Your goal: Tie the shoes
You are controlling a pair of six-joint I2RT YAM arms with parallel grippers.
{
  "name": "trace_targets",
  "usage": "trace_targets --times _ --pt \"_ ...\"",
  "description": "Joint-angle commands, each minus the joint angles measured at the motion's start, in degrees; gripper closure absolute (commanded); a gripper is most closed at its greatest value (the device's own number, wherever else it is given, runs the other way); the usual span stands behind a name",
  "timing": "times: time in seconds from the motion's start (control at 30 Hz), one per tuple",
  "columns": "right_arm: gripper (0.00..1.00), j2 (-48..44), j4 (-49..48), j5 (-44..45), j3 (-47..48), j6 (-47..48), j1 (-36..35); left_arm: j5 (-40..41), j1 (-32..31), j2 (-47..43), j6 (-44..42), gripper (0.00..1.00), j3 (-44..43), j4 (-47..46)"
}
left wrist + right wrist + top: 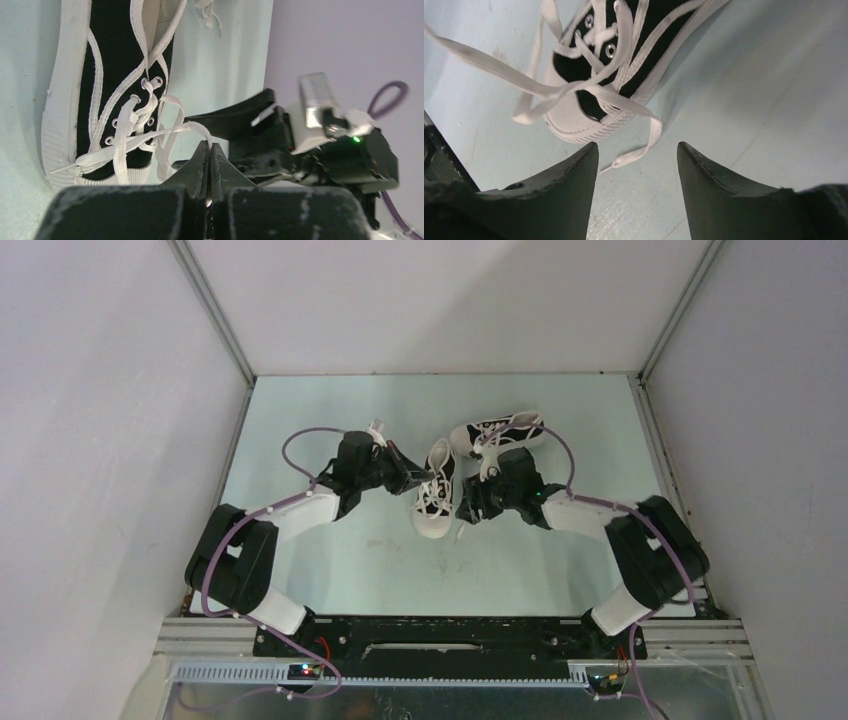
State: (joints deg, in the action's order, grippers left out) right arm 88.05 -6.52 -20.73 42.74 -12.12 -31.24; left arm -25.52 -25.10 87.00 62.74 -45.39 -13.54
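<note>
Two black canvas shoes with white toe caps and laces are on the table. The near shoe point(435, 492) lies between my grippers, toe toward me; the far shoe point(497, 432) stands sideways behind it. My left gripper point(418, 480) is at the near shoe's left side; in the left wrist view it point(209, 146) is shut on a white lace point(165, 132) that arcs slackly from the shoe point(112, 65). My right gripper point(466, 508) is open and empty beside the toe cap point(569, 122). A loose lace end point(639, 152) lies on the table just beyond its fingertips point(638, 150).
The pale green table point(330, 570) is walled by white panels at left, back and right. My right arm's wrist point(320, 145) shows close in the left wrist view. Purple cables loop over both arms.
</note>
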Motion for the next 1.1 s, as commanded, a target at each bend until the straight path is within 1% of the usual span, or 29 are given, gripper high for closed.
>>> trace_targets --times 0.0,0.1,0.27,0.33,0.5,0.53,0.57,0.6,0.63,0.67,0.73,0.83,0.97,1.07 --pt "0.37 7.8 -2.32 -9.08 4.98 -0.13 -0.15 -0.99 0.27 0.05 -2.52 1.0 -2.1 0.2" --pt "0.35 10.04 -5.39 -9.82 5.61 -0.41 -0.39 -1.1 0.32 0.02 -2.98 1.0 -2.3 0.65" --pt "0.34 11.39 -5.48 -6.85 6.96 0.1 -0.17 -1.68 0.36 0.51 -3.32 1.0 -2.5 0.88" --pt "0.37 11.75 -5.79 -7.33 7.0 0.2 0.18 -1.9 0.39 0.7 -3.4 1.0 -2.62 0.88" --pt "0.53 13.03 -8.21 -13.83 7.0 0.18 0.19 -2.26 0.4 0.89 -3.73 1.0 -3.38 1.38" --pt "0.6 13.14 -8.56 -13.86 7.0 0.32 -0.12 -2.35 0.4 0.89 -3.84 1.0 -3.47 1.53" --pt "0.65 13.03 -8.58 -13.67 7.0 0.33 -0.37 -2.34 0.4 0.82 -4.02 1.0 -3.72 1.9" --pt "0.75 12.94 -8.28 -13.56 7.0 0.34 -0.38 -2.19 0.41 0.77 -4.16 1.0 -3.82 2.14" --pt "0.79 12.56 -7.95 -13.22 7.0 0.34 -0.26 -2.09 0.41 0.55 -4.41 1.0 -3.94 2.58" --pt "0.89 12.35 -7.14 -12.9 7.0 0.36 -0.28 -1.93 0.41 0.41 -4.57 1.0 -4.02 2.79" --pt "0.95 11.28 -5.73 -11.37 6.85 0.1 -0.31 -1.37 0.41 -0.06 -5.12 1.0 -4.32 3.71" --pt "1.0 8.59 -4.59 -8.73 5.21 -1.29 -0.46 -0.3 0.33 -1.19 -6.87 1.0 -5.3 6.21" --pt "1.0 4.69 -2.21 -3.81 2.08 -3.49 -1.14 2.57 0.33 -4.24 -10.09 1.0 -5.91 9.38" --pt "1.0 3.44 0.78 -2.59 1.29 -4.24 -1.18 4.98 0.13 -6.77 -13.05 1.0 -6.84 11.57"
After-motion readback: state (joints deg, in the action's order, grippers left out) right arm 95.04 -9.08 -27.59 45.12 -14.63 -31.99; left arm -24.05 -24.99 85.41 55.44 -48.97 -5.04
